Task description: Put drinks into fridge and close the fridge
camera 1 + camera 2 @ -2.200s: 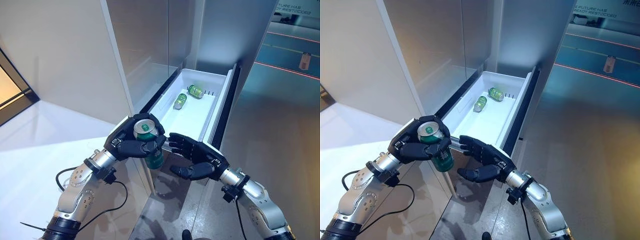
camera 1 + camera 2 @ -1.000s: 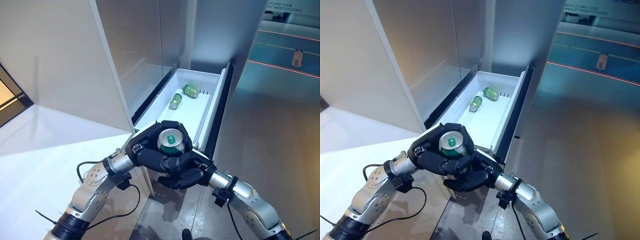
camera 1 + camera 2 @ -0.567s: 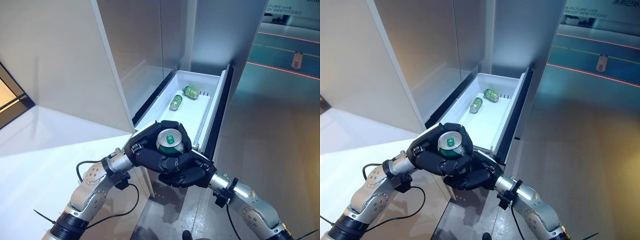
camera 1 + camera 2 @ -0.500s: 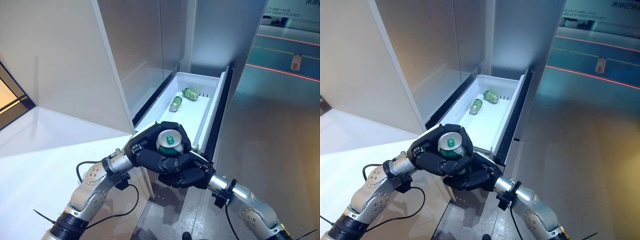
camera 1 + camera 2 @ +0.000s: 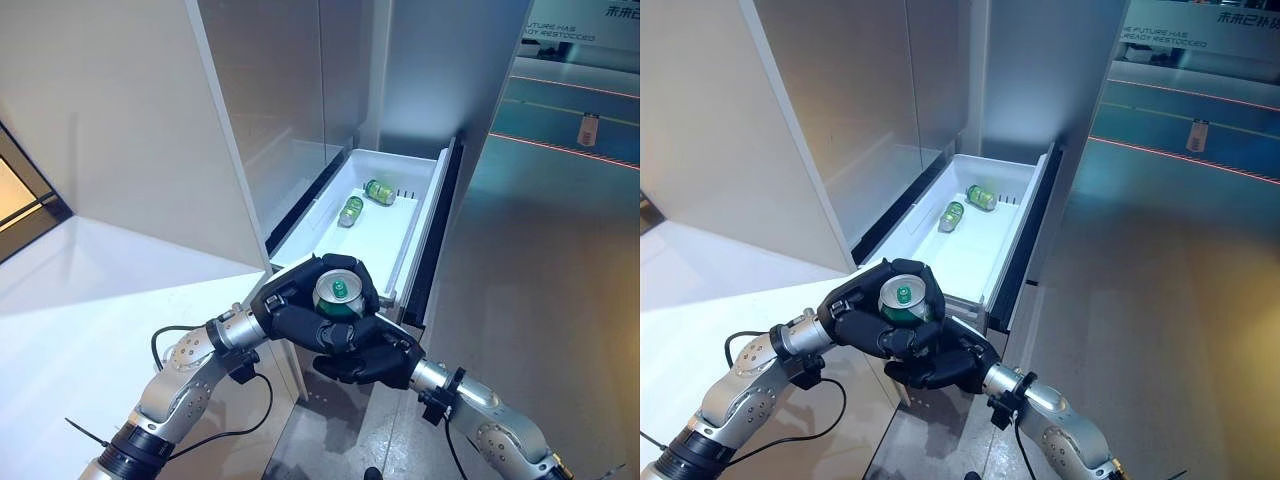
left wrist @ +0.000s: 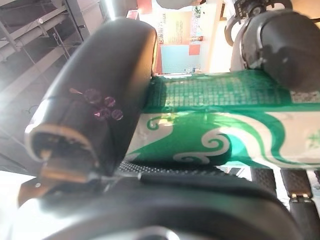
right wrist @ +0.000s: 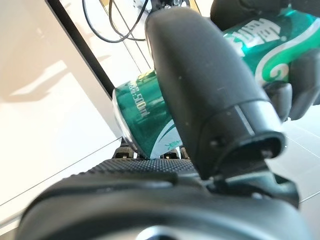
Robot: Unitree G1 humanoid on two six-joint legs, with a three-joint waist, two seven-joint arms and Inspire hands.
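Fridge drawer; both-hand-held green can

Right robot hand now cupped around green can under left robot hand.

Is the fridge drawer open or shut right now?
Open: the white drawer is pulled out, with two green cans lying inside.
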